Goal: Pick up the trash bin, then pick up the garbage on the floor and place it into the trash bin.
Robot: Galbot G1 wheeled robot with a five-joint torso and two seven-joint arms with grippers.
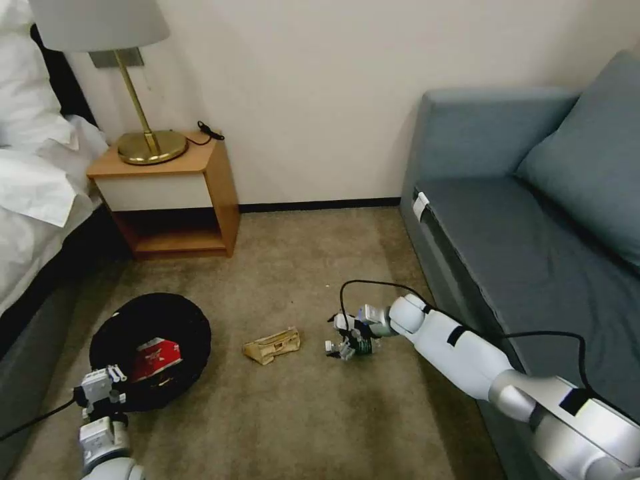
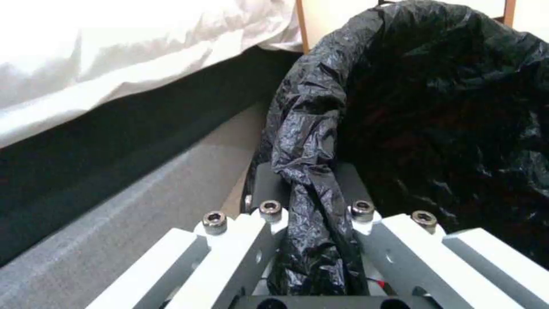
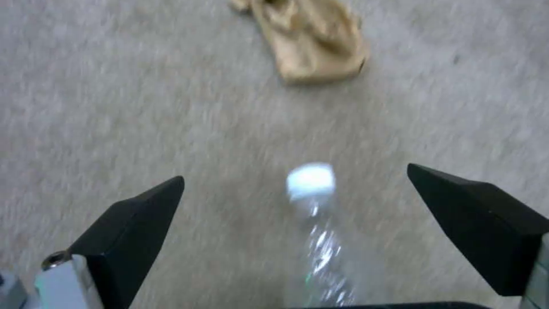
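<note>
The trash bin (image 1: 175,319), lined with a crinkly black bag, is held up off the carpet at lower left with a red snack bag (image 1: 155,359) inside it. My left gripper (image 1: 100,390) is shut on the bin's bagged rim (image 2: 309,141), the black plastic pinched between its fingers (image 2: 266,184). A gold-tan wrapper (image 1: 272,345) lies on the floor in the middle. My right gripper (image 1: 343,345) is low over the carpet and open, its black fingers (image 3: 137,214) on either side of a clear bottle (image 3: 320,240) with a white cap. The wrapper (image 3: 312,40) lies just beyond it.
A bed (image 1: 33,200) with white sheets runs along the left, close to the bin. A wooden nightstand (image 1: 180,193) with a brass lamp (image 1: 150,143) stands at the back wall. A grey-blue sofa (image 1: 533,220) lines the right, next to my right arm.
</note>
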